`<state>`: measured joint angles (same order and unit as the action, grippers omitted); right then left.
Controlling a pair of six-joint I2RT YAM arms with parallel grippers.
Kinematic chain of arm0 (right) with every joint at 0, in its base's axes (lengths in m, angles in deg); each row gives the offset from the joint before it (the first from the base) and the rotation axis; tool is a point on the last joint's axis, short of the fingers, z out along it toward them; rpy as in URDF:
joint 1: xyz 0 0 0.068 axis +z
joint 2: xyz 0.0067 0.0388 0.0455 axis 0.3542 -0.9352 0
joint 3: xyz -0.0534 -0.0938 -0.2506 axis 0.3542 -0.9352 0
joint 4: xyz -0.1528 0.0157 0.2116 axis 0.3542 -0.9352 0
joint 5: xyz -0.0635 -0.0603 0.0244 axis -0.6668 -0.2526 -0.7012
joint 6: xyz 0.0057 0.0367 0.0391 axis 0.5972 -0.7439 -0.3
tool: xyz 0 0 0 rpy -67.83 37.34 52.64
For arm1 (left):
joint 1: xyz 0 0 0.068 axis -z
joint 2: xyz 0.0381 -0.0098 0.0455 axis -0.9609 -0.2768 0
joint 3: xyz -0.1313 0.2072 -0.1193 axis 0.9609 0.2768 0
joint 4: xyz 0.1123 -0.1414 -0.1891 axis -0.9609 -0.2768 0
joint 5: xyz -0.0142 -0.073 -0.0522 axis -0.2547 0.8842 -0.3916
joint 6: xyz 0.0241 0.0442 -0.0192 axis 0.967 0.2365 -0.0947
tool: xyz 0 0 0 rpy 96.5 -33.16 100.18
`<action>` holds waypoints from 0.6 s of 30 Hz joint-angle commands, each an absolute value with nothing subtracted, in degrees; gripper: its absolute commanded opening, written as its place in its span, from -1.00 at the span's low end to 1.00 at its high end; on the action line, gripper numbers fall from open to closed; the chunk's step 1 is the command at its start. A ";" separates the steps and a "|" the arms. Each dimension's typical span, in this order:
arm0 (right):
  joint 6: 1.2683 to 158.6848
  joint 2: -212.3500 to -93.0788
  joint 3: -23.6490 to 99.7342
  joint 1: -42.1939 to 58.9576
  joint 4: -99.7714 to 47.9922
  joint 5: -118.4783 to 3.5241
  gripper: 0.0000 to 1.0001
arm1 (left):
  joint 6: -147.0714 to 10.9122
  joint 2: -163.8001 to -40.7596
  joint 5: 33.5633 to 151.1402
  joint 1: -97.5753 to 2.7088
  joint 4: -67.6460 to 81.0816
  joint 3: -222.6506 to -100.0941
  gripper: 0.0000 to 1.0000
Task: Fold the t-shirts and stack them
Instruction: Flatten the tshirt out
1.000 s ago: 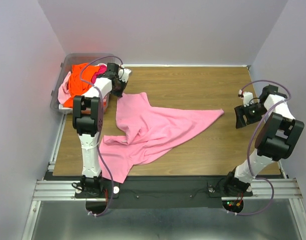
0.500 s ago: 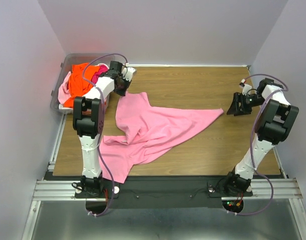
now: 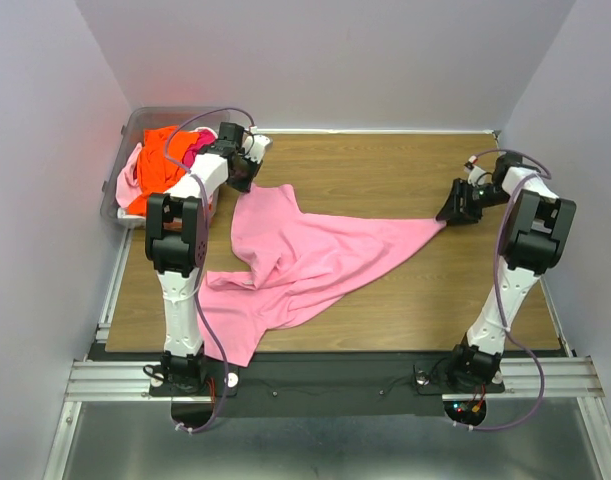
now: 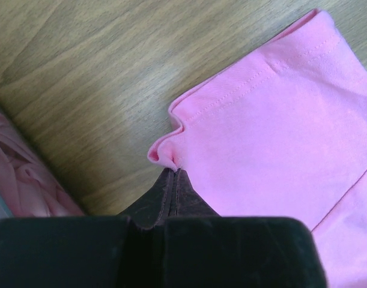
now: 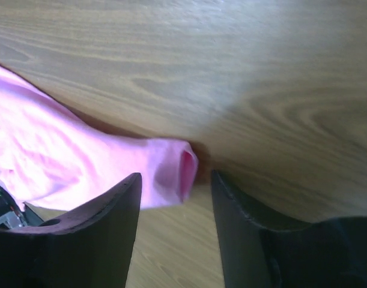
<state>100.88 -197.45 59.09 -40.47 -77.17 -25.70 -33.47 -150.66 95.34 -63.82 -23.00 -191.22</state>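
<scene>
Pink t-shirt (image 3: pixel 315 255) is lying crumpled and half spread on the wooden table (image 3: pixel 385 160). It is stretching between the two grippers, with one loose part trailing toward the near edge beside the left arm's base.

The left gripper (image 3: pixel 243 172) is pinching the pink t-shirt at its far-left hemmed corner. In the left wrist view its dark fingers (image 4: pixel 162 201) are pressing together with no gap. A small pucker of pink hem is bunching right at their tips, and the rest of the cloth is fanning out ahead and to the right of them.

The right gripper (image 3: pixel 455 205) is sitting low at the shirt's pointed right corner with its jaws partly apart. In the right wrist view the rolled tip of that corner is lying in the gap between the two fingers, reaching in from the left. I cannot tell whether either finger is touching it.

Just beside the left gripper, on its left, a clear plastic bin (image 3: pixel 135 122) is holding the other shirts. An orange t-shirt (image 3: pixel 160 150) is lying on top, a hot pink t-shirt (image 3: pixel 197 145) is sitting nearest the gripper, and a pale pink t-shirt (image 3: pixel 130 180) is hanging at the bin's left side.
</scene>
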 commanded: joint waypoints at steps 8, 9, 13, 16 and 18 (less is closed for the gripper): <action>99.97 -194.96 59.62 -37.97 -74.07 -26.61 -0.99 | -34.96 -147.03 97.62 -64.35 -23.86 -194.85 -1.00; 100.58 -193.90 59.70 -38.15 -74.07 -26.88 -0.99 | -35.31 -146.59 98.32 -64.70 -23.86 -195.20 -1.00; 102.78 -188.46 61.98 -40.69 -74.16 -25.58 -0.99 | -37.60 -143.25 104.81 -67.77 -23.25 -199.66 -1.00; 103.75 -184.51 65.31 -41.31 -74.16 -25.48 -0.99 | -38.39 -139.92 110.78 -69.62 -22.72 -203.18 -1.00; 104.89 -182.47 67.16 -41.40 -73.99 -24.69 -0.99 | -38.75 -137.11 111.86 -69.98 -21.41 -204.07 -1.00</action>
<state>101.80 -190.46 61.02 -40.32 -76.19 -26.27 -37.01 -148.41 104.89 -68.35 -24.40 -198.37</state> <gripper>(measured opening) 0.021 0.017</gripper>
